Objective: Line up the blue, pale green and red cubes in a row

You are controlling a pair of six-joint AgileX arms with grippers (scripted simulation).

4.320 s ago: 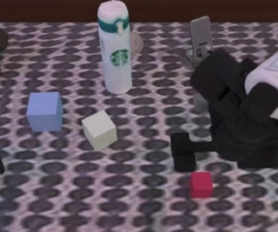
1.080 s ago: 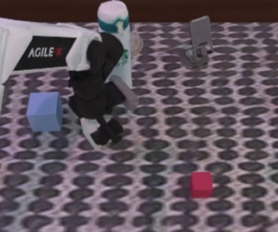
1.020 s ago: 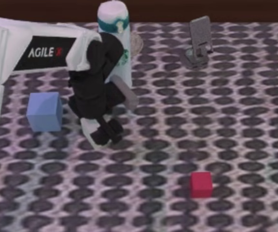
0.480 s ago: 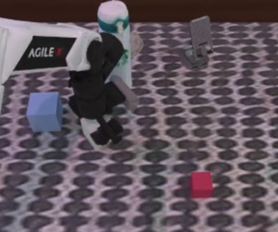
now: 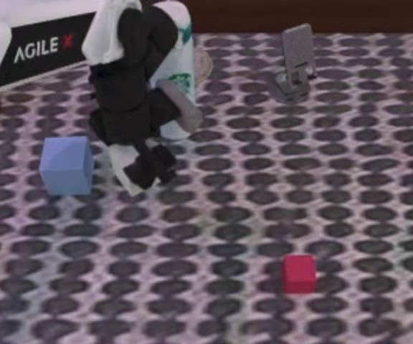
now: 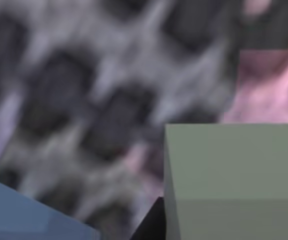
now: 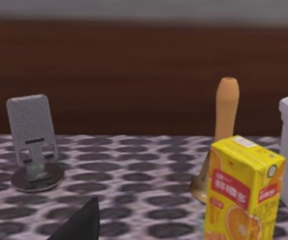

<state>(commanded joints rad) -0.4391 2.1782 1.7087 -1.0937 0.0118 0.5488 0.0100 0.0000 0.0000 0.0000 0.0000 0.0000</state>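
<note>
Left jaws (image 5: 148, 166) clamped on pale green cube (image 6: 234, 180), just beside blue cube (image 5: 66, 165); red cube (image 5: 299, 273) well apart. Right jaws: can't tell.

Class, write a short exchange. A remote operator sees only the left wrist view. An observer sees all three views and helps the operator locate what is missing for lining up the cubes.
Operator: I see the pale green cube close up in the left end effector, and a corner of the blue cube. Where is the red one?
Observer: In the top view the red cube sits alone toward the table's right, well apart from both the others.
Operator: Is the right arm near them?
Observer: No. It is absent from the top view, and its wrist view faces a phone stand and a juice carton.
</note>
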